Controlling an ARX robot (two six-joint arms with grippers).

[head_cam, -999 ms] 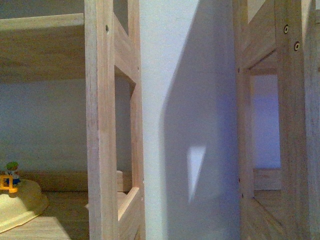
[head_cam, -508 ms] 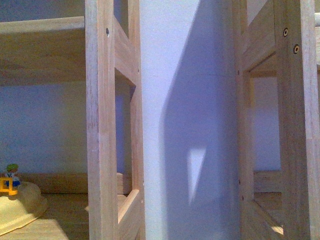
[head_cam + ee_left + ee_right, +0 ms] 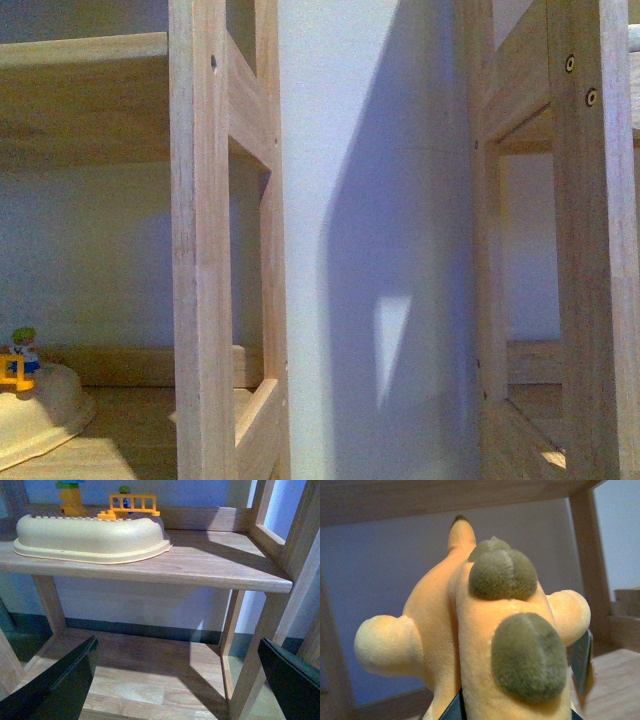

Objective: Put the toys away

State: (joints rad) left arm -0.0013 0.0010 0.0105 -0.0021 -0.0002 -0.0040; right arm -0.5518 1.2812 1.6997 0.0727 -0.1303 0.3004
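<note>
One plush animal (image 3: 485,645), one cream base (image 3: 90,537), two wooden shelving units (image 3: 205,250).

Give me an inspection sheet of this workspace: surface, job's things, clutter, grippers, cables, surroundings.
Surface: wooden shelf unit with a lower board beneath.
Job's things: orange plush toy with brown patches, in the right gripper.
Clutter: cream plastic base on the shelf, carrying a yellow toy fence and small figures.
Grippers: left gripper open, empty, facing the lower board; right shut on the plush.
Cables: nothing seen.
Surroundings: white wall between two wooden frames.
</note>
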